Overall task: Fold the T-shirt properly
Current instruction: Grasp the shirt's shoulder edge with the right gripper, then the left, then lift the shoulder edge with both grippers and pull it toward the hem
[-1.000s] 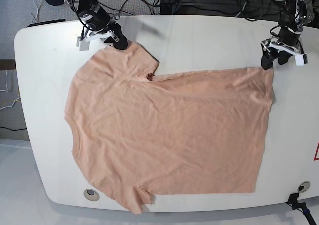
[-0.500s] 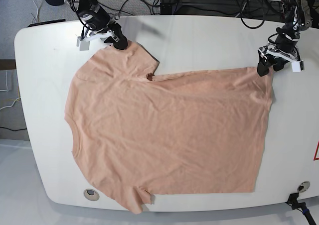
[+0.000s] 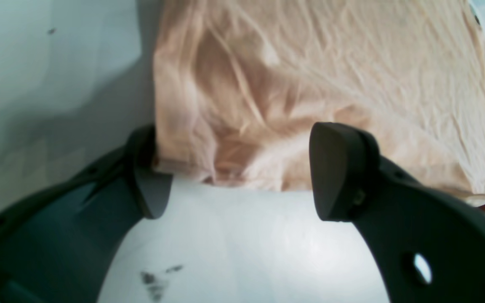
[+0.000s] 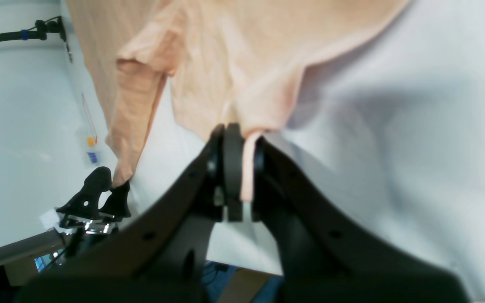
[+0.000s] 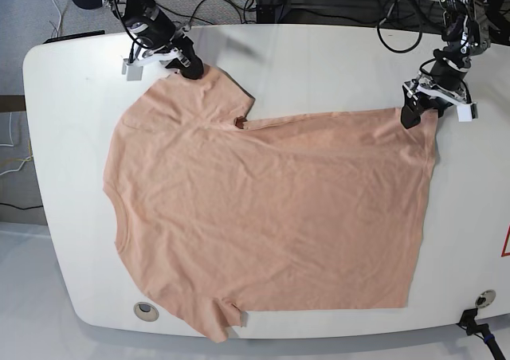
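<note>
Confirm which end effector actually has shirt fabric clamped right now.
The right end effector: shut on the T-shirt sleeve edge, fabric pinched between its pads. The left end effector is open, straddling the hem corner without pinching it.

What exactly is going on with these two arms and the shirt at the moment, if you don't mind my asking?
A two-armed robot is working on a peach-pink T-shirt spread flat on a white table. The right gripper is shut on the far sleeve's edge, with fabric pinched between its fingers. The left gripper is open at the shirt's far hem corner, its jaws straddling the cloth edge without pinching it. No fold has been made yet.
</note>
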Robot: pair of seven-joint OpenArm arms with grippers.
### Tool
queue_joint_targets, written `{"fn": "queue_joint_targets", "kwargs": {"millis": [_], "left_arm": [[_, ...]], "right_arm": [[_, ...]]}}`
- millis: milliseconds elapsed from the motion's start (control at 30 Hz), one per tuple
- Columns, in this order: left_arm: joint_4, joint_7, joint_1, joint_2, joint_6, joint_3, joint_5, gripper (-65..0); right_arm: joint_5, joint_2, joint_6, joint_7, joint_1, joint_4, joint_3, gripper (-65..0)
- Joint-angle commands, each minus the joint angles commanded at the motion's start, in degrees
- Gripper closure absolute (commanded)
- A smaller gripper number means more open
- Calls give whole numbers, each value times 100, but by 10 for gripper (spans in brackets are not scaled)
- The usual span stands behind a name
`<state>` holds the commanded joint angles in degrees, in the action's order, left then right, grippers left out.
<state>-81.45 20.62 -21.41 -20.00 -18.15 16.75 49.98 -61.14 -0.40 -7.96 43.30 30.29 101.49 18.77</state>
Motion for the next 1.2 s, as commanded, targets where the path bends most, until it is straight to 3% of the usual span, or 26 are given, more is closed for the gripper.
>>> {"fn": "queue_joint_targets", "kwargs": {"millis": [300,500,567,767,867,1200], "left_arm": [[9,35,114,0,0,0,-9,-441],[9,35,114,0,0,0,-9,-135],[9,35,114,0,0,0,-9,-76],[9,35,79,-26,0,0,0,-65],[9,35,70,-35,0,0,0,0],[-35,35,-132,-35,0,0,26,0]], "right_arm": [[0,0,-9,0,0,0,0,0],[0,0,-18,0,0,0,0,0],[0,0,-18,0,0,0,0,0],[-26,0,-18,0,123,281,0,0],[-26,0,-18,0,123,290,0,0],[-26,0,-44,0,211,299,0,0]]}}
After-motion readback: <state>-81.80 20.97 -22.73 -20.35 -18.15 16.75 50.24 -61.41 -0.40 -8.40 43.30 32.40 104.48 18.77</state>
